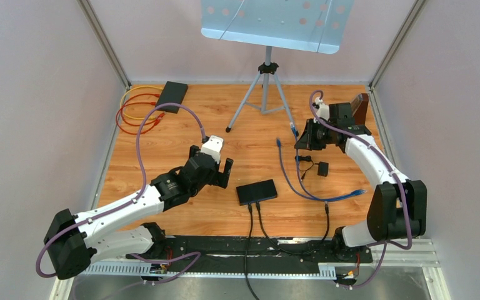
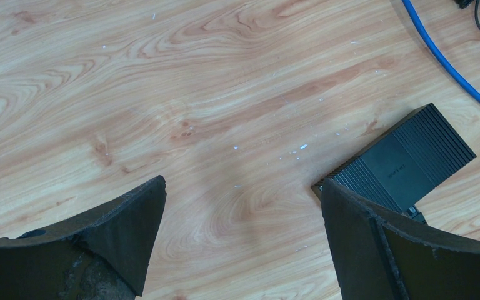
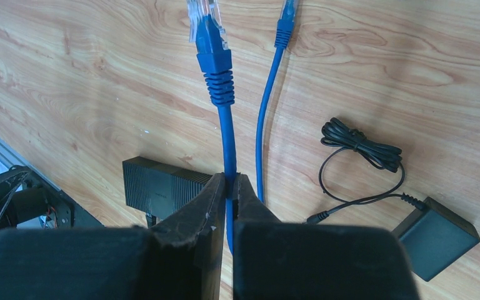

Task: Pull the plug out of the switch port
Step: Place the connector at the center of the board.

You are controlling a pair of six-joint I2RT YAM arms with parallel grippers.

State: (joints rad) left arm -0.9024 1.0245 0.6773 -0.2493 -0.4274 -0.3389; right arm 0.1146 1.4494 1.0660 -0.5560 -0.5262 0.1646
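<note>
The top camera looks down over the whole table (image 1: 250,147); both close wrist cameras share the switch (image 2: 406,159).

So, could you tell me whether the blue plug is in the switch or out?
Out. The right claw is shut on the blue cable, its plug bare and well clear of the switch.

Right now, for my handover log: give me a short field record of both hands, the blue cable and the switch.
left hand: open, empty, above the wooden table beside the network switch
right hand: shut on the blue Ethernet cable, below its plug
plug: free, in no port
network switch: on the table, two black cables in its near side
</note>
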